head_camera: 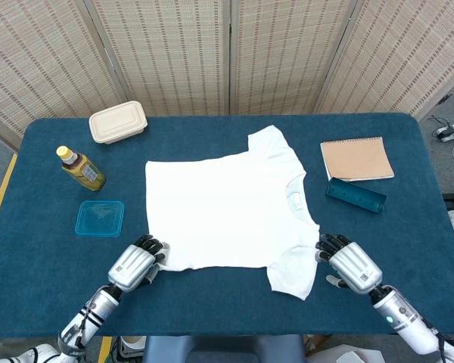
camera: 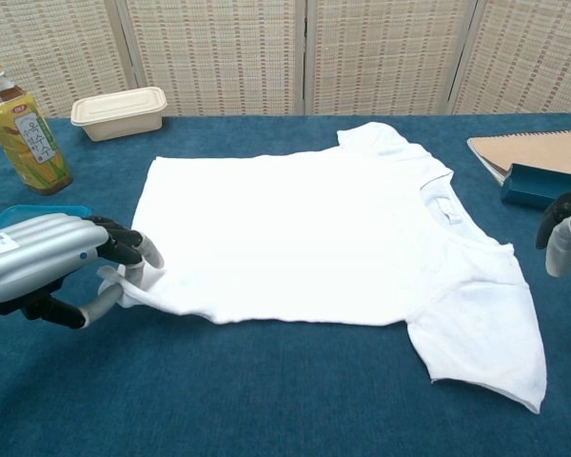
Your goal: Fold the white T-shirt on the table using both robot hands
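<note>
On the blue worktop (head_camera: 212, 310), the white T-shirt (head_camera: 227, 208) lay spread flat near the centre, its collar toward the robot's right and its hem toward the left. One sleeve pointed to the far edge, the other to the near edge.

The left hand (head_camera: 136, 263) was at the near hem corner of the shirt. In the chest view the same hand (camera: 52, 267) was seen pinching that corner between its fingers (camera: 133, 249), the cloth drawn up into a small peak at the grip.

The right hand (head_camera: 349, 261) hovered just beside the near sleeve, at the shoulder side. Its fingers were curled inward; neither view showed cloth inside them, and the fingertips did not touch the sleeve edge. In the chest view only part of that hand (camera: 563, 228) was visible at the frame edge.

Other items noted: a lidded beige container (head_camera: 118, 122) at the far left, a bottle (head_camera: 81, 168) with a yellow cap standing near it, and a clear blue lid (head_camera: 100, 218) lying flat nearer the left hand. A spiral notebook (head_camera: 356, 158) lay to the right of the shirt, with a dark blue case (head_camera: 355, 196) just beside its near edge.
</note>
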You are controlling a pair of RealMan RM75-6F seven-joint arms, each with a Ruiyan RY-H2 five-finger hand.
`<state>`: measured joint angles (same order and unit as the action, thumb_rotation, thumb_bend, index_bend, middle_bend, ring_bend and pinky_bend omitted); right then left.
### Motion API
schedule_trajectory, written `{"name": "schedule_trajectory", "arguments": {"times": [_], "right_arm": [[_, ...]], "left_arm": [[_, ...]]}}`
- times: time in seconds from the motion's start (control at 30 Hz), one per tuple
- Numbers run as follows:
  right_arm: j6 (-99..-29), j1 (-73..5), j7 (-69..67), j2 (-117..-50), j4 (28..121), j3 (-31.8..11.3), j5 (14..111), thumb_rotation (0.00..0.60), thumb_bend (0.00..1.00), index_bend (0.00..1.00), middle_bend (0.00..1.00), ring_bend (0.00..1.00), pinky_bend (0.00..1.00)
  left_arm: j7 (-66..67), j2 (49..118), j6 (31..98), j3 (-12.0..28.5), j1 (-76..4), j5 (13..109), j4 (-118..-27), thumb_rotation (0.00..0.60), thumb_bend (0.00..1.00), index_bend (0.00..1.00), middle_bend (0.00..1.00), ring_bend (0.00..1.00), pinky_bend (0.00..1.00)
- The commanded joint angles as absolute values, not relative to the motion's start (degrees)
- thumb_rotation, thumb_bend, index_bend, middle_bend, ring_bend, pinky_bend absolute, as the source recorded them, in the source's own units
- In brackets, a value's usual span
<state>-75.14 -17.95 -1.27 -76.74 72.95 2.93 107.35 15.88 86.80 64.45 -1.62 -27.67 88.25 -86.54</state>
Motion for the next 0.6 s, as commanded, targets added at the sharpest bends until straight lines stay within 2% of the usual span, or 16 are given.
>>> {"name": "schedule_trajectory", "arguments": {"times": [0.03,0.6], "right_arm": [[-74.5,-18.8,-2.0,-79.1,69.8,3.4,106.9,0.600,0.09,0.45,0.32,0.19,0.30],[-74.5,-21.3,-4.5,-87.9,56.1,5.4,106.5,0.600,0.09,0.45,0.32,0.19,0.30]], "left_arm": [[15.8,86.7,64.4,-1.7,-27.5,88.0,-86.6,0.600,0.59,0.75,0.27,0.23,0.15],[15.3,87.1,64.0,-1.7,-27.4,87.4,-86.1,0.600,0.59,0.75,0.27,0.23,0.15]]}}
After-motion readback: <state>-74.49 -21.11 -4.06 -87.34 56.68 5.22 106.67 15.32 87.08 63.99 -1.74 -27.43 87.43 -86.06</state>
